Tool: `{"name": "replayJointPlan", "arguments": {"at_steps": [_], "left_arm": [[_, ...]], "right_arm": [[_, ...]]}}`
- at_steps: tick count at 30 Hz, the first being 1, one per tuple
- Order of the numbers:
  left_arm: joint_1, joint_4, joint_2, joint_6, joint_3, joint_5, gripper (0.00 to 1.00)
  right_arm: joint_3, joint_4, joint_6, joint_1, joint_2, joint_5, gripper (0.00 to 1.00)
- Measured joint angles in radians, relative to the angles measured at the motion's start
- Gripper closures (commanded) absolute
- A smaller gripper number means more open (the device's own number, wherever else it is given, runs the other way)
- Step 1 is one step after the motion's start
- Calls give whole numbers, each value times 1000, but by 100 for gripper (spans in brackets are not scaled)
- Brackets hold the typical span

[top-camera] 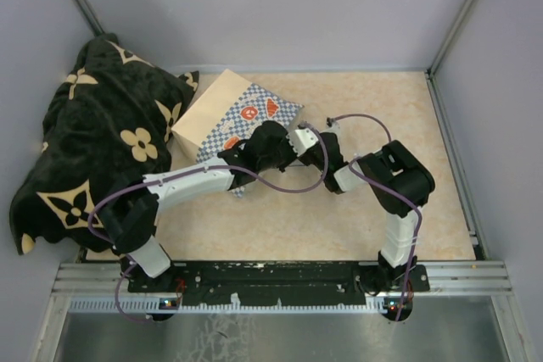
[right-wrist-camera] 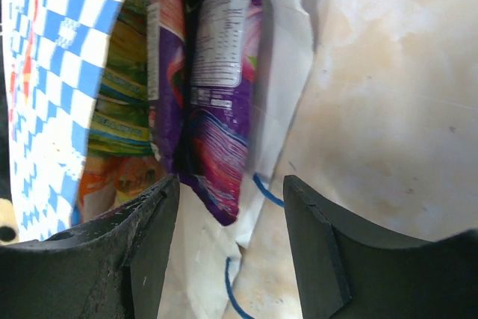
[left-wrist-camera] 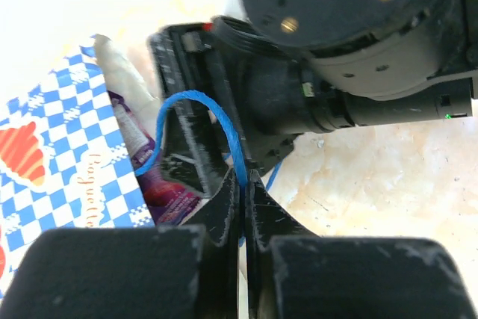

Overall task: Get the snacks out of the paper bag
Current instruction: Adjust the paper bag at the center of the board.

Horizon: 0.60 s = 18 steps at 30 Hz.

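Lying between the right tool's (right-wrist-camera: 230, 184) spread fingers (right-wrist-camera: 149, 244) — a purple snack (right-wrist-camera: 220, 95)

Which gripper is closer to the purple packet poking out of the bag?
Right. The right gripper straddles the purple packet, open; the left gripper is shut on the blue cord handle at the mouth of the paper bag.

I log these off-task items:
- One black plush blanket (top-camera: 93, 137) with cream flower and diamond motifs, heaped in the far-left corner of the worktop and running down its left edge.
- One beige marbled worktop (top-camera: 382, 125).
- One aluminium rail (top-camera: 475, 277) along the near edge.
- Plain grey walls (top-camera: 280, 6) behind the far edge and both side edges.
- Metal posts (top-camera: 462, 10) at the far corners.
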Motion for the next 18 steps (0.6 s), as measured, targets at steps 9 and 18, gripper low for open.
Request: {"name": "replayJointPlan", "arguments": {"at_steps": [9,18], "left_arm": [[12,60,-134,-15,-8,-89,100],[64,129,-236,-34,-28,-140,100]], "right_arm": [[-55,16,7,-19,-1,-8,39],[-88,22,9,-20,-32,5,39]]}}
